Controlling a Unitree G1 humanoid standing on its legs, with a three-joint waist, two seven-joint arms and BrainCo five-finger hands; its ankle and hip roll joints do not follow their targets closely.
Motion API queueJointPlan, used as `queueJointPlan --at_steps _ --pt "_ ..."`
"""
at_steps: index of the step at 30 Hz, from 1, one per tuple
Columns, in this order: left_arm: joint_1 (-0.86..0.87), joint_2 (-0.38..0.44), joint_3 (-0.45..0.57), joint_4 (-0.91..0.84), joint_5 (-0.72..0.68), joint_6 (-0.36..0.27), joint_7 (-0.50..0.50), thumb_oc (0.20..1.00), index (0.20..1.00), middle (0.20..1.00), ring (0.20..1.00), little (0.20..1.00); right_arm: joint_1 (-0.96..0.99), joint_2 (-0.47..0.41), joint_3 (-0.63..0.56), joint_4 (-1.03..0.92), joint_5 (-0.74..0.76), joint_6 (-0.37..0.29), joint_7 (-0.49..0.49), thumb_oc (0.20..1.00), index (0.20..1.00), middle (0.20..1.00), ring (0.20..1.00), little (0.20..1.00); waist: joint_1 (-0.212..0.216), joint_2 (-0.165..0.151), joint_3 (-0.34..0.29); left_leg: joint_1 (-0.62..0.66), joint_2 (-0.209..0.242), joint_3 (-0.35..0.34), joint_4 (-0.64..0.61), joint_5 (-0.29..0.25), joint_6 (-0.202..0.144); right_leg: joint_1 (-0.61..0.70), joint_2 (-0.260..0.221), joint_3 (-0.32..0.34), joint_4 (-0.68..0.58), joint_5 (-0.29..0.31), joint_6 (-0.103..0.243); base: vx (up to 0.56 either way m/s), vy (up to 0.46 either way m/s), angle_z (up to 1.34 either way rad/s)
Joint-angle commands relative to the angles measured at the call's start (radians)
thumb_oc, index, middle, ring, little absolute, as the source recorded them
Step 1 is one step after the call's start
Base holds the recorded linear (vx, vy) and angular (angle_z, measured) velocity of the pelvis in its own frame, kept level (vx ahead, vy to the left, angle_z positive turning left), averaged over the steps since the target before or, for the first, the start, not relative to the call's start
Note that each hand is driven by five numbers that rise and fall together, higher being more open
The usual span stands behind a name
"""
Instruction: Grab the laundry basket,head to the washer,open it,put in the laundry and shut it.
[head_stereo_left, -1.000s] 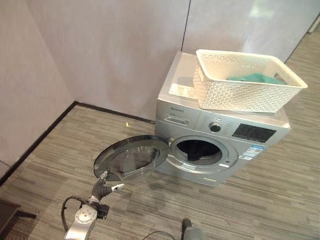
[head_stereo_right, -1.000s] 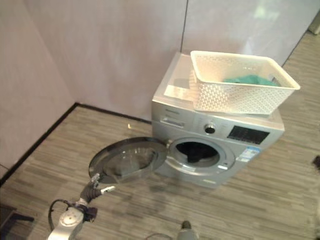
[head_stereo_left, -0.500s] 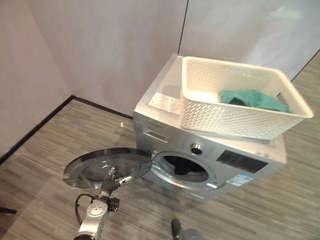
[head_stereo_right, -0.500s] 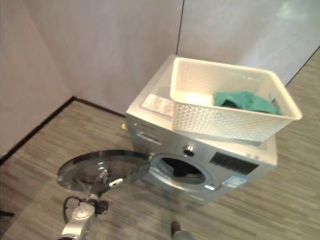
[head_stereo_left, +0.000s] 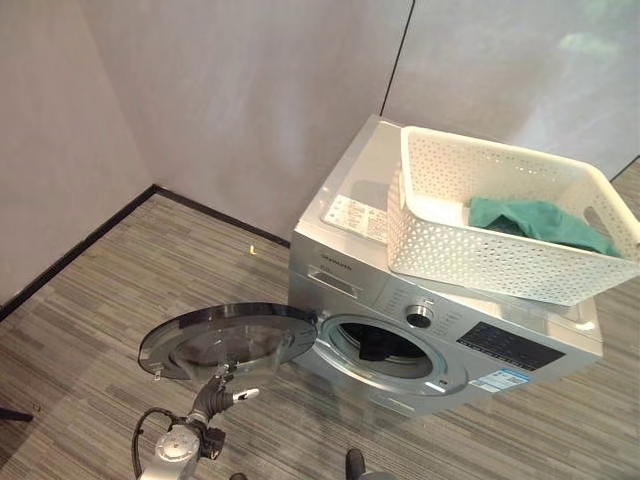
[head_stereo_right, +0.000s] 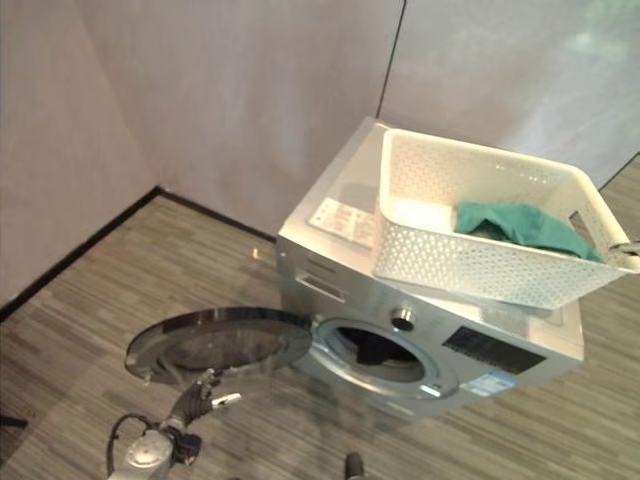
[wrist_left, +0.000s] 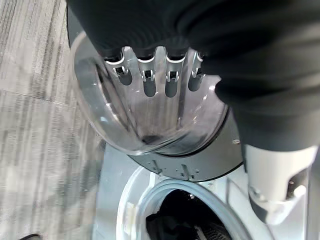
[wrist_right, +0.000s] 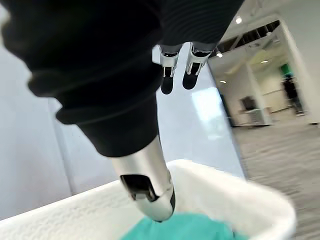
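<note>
The washer door is swung fully open at lower left, with the left hand, fingers straight, just beside its rim. At upper right, the laundry basket sits atop the washer holding green laundry; the right hand, apparently relaxed, hovers above.

— Light level on my feed?

— Bright and even, soft daylight. I note a pale patch of light high on the wall.

— Glare?

— A mild sheen on the washer top. The door glass carries pale reflections, with white streaks close up in the left wrist view.

— Shadows?

— Soft ones only: under the basket on the lid, and faintly on the floor below the door. The drum reads dark.

— Other sources?

— Ceiling lights glow behind, in my right wrist view.
</note>
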Motion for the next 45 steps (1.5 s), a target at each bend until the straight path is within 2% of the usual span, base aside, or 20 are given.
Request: queueJointPlan --at_steps 1,2,4,5,13,18,22,26,29,35,37,45 --pt "-0.047 0.012 -0.031 -0.015 -0.012 -0.033 -0.029 1.0 1.0 1.0 1.0 1.0 -0.219 -0.135 0.133 0.128 -0.025 0.032 0.051 1.0 1.0 1.0 1.0 1.0 0.058 -0.011 -0.019 0.062 0.069 0.012 0.029 -0.131 -0.022 -0.043 -0.073 0.003 0.009 0.035 0.069 0.01 -0.035 -0.12" --pt "-0.051 0.015 -0.051 -0.009 -0.027 -0.027 -0.034 1.0 1.0 1.0 1.0 1.0 -0.37 -0.147 0.277 0.242 -0.048 0.048 0.07 1.0 1.0 1.0 1.0 1.0 0.067 -0.011 -0.019 0.063 0.075 0.004 0.026 -0.125 -0.025 -0.039 -0.068 -0.001 0.008 0.032 0.067 0.02 -0.036 -0.01" --pt "-0.051 0.014 -0.058 -0.008 -0.029 -0.025 -0.036 1.0 1.0 1.0 1.0 1.0 -0.464 -0.138 0.361 0.306 -0.057 0.053 0.077 1.0 1.0 1.0 1.0 1.0 0.069 -0.008 -0.02 0.065 0.078 0.002 0.024 -0.121 -0.027 -0.036 -0.065 -0.005 0.007 0.029 0.064 0.03 -0.043 0.03" --pt "-0.049 0.014 -0.069 0.001 -0.03 -0.022 -0.039 1.0 1.0 1.0 1.0 1.0 -0.581 -0.113 0.464 0.388 -0.059 0.057 0.089 1.0 1.0 1.0 1.0 1.0 0.072 -0.004 -0.022 0.067 0.085 0.001 0.019 -0.114 -0.031 -0.033 -0.058 -0.008 0.003 0.024 0.061 0.02 -0.036 0.04" --pt "-0.06 -0.006 -0.085 0.017 -0.04 -0.018 -0.041 1.0 1.0 1.0 1.0 1.0 -0.804 -0.032 0.681 0.587 -0.098 0.063 0.118 1.0 1.0 1.0 1.0 1.0 0.081 0.014 -0.022 0.052 0.11 -0.017 0.007 -0.088 -0.045 -0.033 -0.034 -0.021 0.0 -0.005 0.045 0.01 -0.047 0.02" --pt "-0.066 -0.013 -0.091 0.027 -0.04 -0.016 -0.041 1.0 1.0 1.0 1.0 1.0 -0.817 0.0 0.703 0.574 -0.103 0.065 0.131 1.0 1.0 1.0 1.0 1.0 0.081 0.021 -0.018 0.041 0.121 -0.019 0.005 -0.079 -0.051 -0.042 -0.024 -0.026 0.0 -0.013 0.041 0.0 -0.022 0.0" --pt "-0.094 -0.055 -0.092 0.09 -0.076 -0.012 -0.026 1.0 1.0 1.0 1.0 1.0 -0.862 0.036 0.756 0.585 -0.127 0.061 0.138 1.0 1.0 1.0 1.0 1.0 0.084 0.014 -0.02 0.051 0.128 -0.009 0.007 -0.075 -0.053 -0.039 -0.017 -0.022 0.0 -0.015 0.039 0.01 -0.002 -0.03" --pt "-0.12 -0.072 -0.116 0.1 -0.087 -0.011 -0.015 1.0 1.0 1.0 1.0 1.0 -0.958 0.077 0.808 0.61 -0.145 0.062 0.109 1.0 1.0 1.0 1.0 1.0 0.088 0.0 -0.019 0.058 0.134 -0.004 0.033 -0.085 -0.05 -0.031 -0.012 -0.011 0.0 -0.014 0.038 0.02 0.004 -0.05" --pt "-0.141 -0.073 -0.133 0.109 -0.084 -0.009 -0.01 1.0 1.0 1.0 1.0 1.0 -1.012 0.104 0.832 0.597 -0.153 0.07 0.099 1.0 1.0 1.0 1.0 1.0 0.089 -0.022 -0.021 0.057 0.137 0.002 0.063 -0.104 -0.044 -0.029 -0.013 0.002 0.0 -0.006 0.04 0.0 0.011 -0.04" --pt "-0.134 -0.066 -0.121 0.103 -0.108 -0.009 -0.017 1.0 1.0 1.0 1.0 1.0 -0.977 0.123 0.83 0.546 -0.144 0.074 0.122 1.0 1.0 1.0 1.0 1.0 0.09 -0.049 -0.016 0.054 0.135 0.011 0.08 -0.13 -0.036 -0.035 -0.019 0.01 0.0 0.008 0.046 0.0 0.005 -0.02" --pt "-0.118 -0.061 -0.108 0.106 -0.113 -0.009 -0.017 1.0 1.0 1.0 1.0 1.0 -0.947 0.154 0.835 0.55 -0.152 0.077 0.151 1.0 1.0 1.0 1.0 1.0 0.095 -0.057 -0.015 0.065 0.135 0.025 0.081 -0.14 -0.033 -0.038 -0.021 0.018 0.0 0.017 0.05 0.0 0.008 -0.1" --pt "-0.091 -0.055 -0.072 0.107 -0.104 -0.006 -0.008 1.0 1.0 1.0 1.0 1.0 -0.87 0.243 0.808 0.588 -0.17 0.078 0.194 1.0 1.0 1.0 1.0 1.0 0.108 -0.047 -0.01 0.098 0.132 0.04 0.071 -0.141 -0.033 -0.035 -0.028 0.02 0.0 0.022 0.054 0.01 0.018 -0.14"
